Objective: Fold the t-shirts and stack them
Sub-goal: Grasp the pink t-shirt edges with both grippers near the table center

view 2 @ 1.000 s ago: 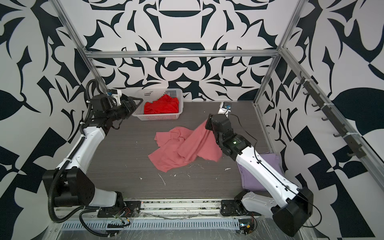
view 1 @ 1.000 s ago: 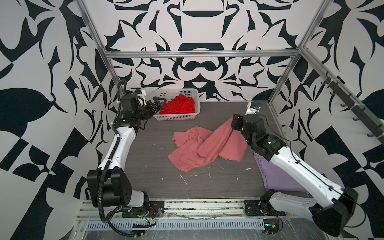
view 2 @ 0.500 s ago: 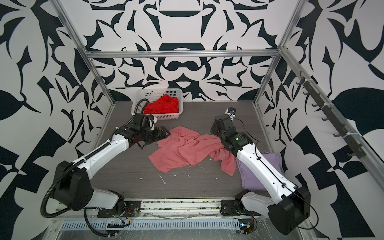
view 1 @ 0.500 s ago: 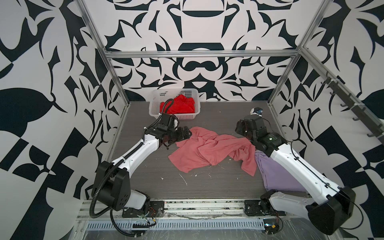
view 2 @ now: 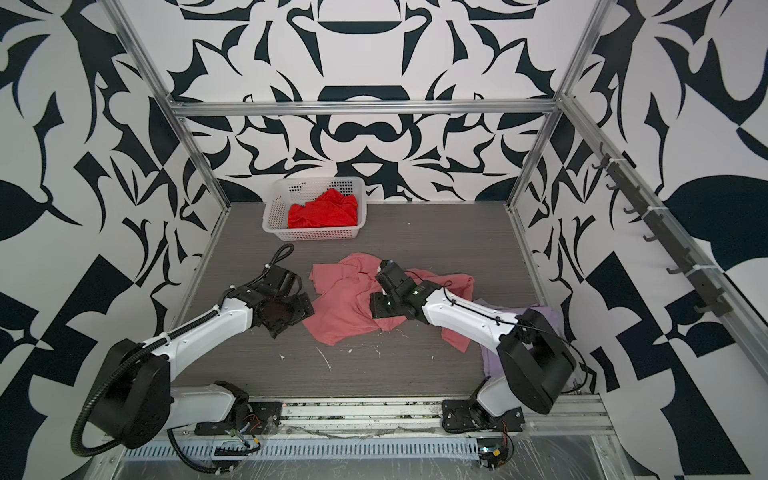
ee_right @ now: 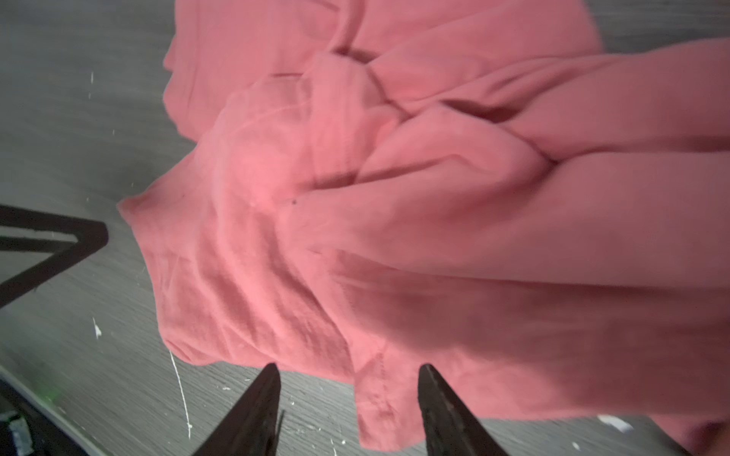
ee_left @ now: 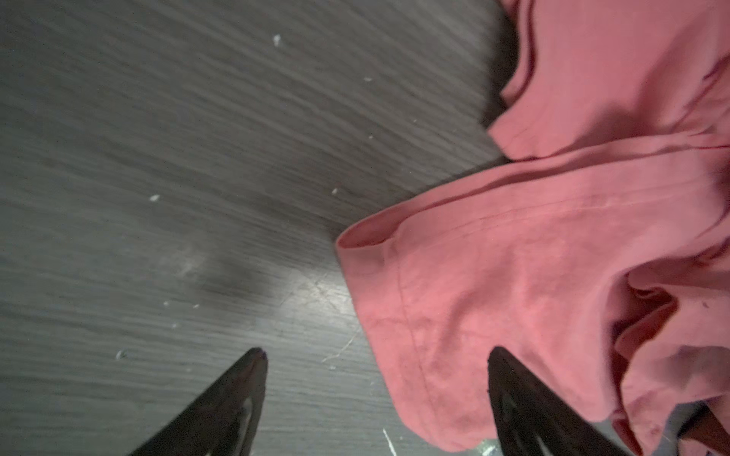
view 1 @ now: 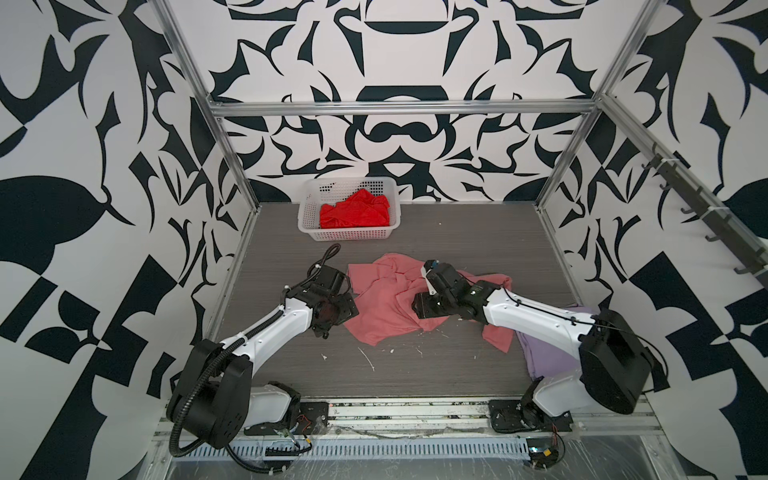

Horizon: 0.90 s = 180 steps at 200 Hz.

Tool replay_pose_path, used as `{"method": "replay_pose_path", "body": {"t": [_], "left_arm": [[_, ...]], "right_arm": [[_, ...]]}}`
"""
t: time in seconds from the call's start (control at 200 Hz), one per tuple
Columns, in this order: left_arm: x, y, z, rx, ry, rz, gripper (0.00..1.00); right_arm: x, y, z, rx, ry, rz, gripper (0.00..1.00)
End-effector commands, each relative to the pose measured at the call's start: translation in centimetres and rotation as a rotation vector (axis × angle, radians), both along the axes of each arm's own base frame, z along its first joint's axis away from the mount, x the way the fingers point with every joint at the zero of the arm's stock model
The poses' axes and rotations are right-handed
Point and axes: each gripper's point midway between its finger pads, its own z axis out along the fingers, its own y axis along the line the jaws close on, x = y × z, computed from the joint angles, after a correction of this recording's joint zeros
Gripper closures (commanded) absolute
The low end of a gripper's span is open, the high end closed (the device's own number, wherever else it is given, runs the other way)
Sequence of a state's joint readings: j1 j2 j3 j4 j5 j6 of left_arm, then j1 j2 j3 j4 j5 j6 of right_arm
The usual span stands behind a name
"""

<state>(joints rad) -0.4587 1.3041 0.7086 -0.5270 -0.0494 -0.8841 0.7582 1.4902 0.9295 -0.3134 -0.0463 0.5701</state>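
Nearest, on the right and partly under the right arm's base, the pale lavender t-shirt [view 1: 544, 357] lies flat on the grey tabletop [view 1: 415, 374], probably put there as the start of the stack. In the middle of the table the salmon-pink t-shirt [view 1: 382, 307] is spread but rumpled, with twisted ridges across its body, so it looks like the one being worked on and is not yet folded. Both arms are bent low over it from either side. The left gripper [ee_left: 377, 351] has its jaws spread wide at the shirt's left edge, one finger over bare table and the other over a hemmed sleeve, holding nothing. The right gripper [ee_right: 349, 367] has its jaws about half apart over a hem at the shirt's near edge. It seems to hold nothing, though the blur hides whether the tips touch the cloth. The paired placement suggests each is lining up a corner to pull the shirt flat. Farthest, against the back wall, the white lattice basket [view 1: 345, 235] holds the crumpled bright red t-shirt [view 1: 355, 212], waiting its turn. Count: three t-shirts, one basket, two grippers
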Motion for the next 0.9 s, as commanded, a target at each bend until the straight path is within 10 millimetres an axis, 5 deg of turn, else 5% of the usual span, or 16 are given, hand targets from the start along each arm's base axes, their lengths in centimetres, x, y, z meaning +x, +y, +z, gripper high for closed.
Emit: {"method": "replay_pose_path", "body": {"t": [0.0, 0.185, 0.505, 0.645, 0.735, 0.895], "left_arm": [[-0.4, 0.5, -1.1, 0.016, 0.016, 0.039, 0.1], [-0.3, 0.2, -3.1, 0.019, 0.043, 0.026, 0.14], [3.0, -2.3, -3.7, -0.048, -0.011, -0.01, 0.43], [3.8, -2.6, -3.7, -0.041, -0.022, -0.021, 0.68], [4.3, -2.6, -3.0, -0.03, -0.047, -0.029, 1.0], [4.6, -2.5, -1.8, -0.016, -0.069, -0.052, 1.0]], "right_arm": [[1.5, 0.7, 1.3, -0.01, -0.083, 0.017, 0.41], [1.3, 1.0, 0.0, -0.062, -0.087, 0.053, 0.45], [1.7, 1.4, -1.0, -0.098, -0.095, 0.053, 0.4], [1.0, 0.2, -1.2, -0.129, -0.088, 0.038, 0.35], [0.3, -0.4, -1.3, -0.137, -0.076, 0.044, 0.35], [-1.3, -0.5, -2.0, -0.138, -0.047, 0.072, 0.35]]}}
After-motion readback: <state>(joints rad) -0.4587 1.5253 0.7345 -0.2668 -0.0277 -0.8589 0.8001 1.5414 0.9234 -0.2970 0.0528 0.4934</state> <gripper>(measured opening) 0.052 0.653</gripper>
